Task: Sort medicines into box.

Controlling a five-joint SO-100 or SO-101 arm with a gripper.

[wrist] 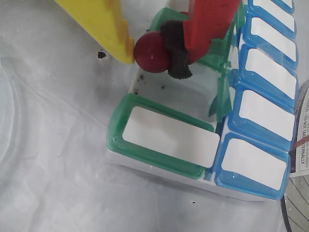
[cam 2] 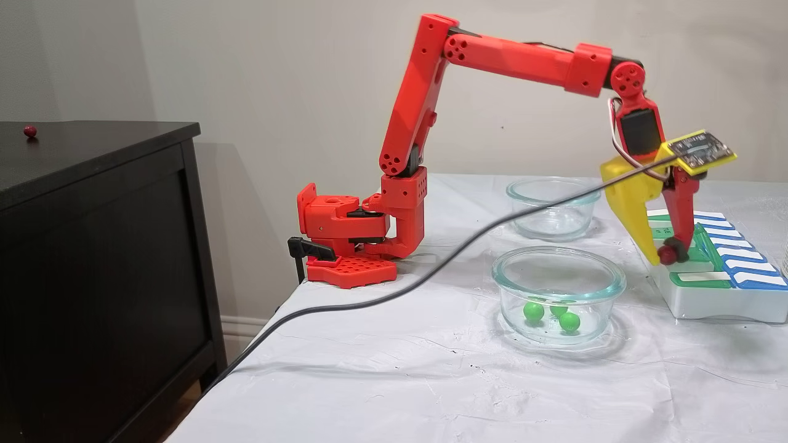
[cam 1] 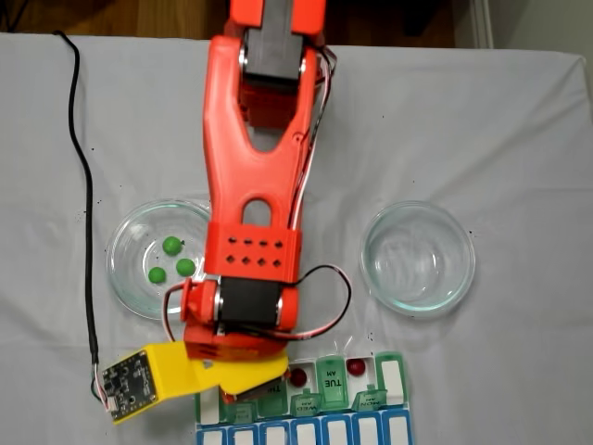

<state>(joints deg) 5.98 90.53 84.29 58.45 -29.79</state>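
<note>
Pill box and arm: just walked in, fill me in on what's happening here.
The arm's gripper is shut on a red ball, holding it over an open compartment of the pill box. Two more red balls already sit in open compartments. Three green balls lie in one glass dish; the other dish holds nothing. Another red ball sits on the black cabinet.

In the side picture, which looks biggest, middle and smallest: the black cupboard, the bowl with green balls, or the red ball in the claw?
1. Black cupboard, though it is not nearest the camera
2. Bowl
3. Red ball
</note>
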